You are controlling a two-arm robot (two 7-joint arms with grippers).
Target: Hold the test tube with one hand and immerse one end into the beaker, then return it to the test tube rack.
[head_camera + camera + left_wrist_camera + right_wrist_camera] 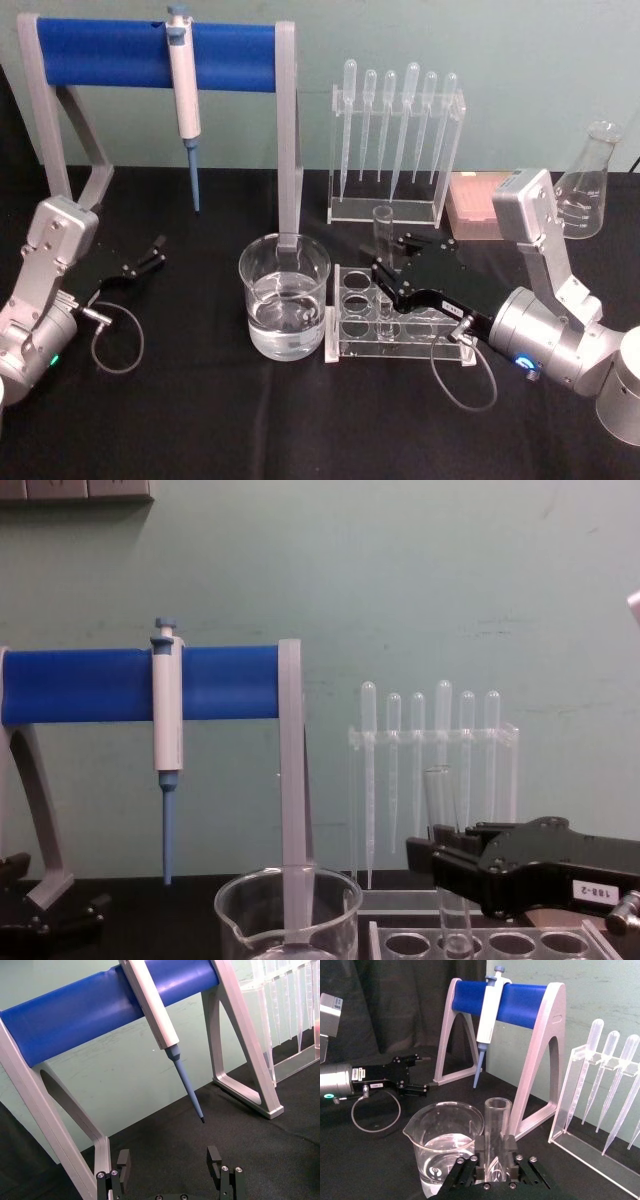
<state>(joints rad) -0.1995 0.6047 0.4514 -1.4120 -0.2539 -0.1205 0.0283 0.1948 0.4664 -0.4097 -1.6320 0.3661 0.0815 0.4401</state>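
The test tube (383, 235) stands upright with its lower end in a hole of the clear rack (350, 345). My right gripper (386, 280) is opening around its middle. In the right wrist view the two fingers are on both sides of the test tube (498, 1115). The beaker (285, 295), part full of clear liquid, stands just left of the rack and shows beyond the tube as the beaker (445, 1145). In the chest view the right gripper (440, 865) is opening around the test tube (438, 810) in the rack. My left gripper (152, 253) rests open at the left, far from the beaker.
A blue-barred stand (155, 50) with a hanging micropipette (184, 90) rises behind the beaker. A rack of plastic pipettes (395, 150) stands behind the tube rack. A pink box (470, 205) and a glass flask (585, 185) sit at the back right.
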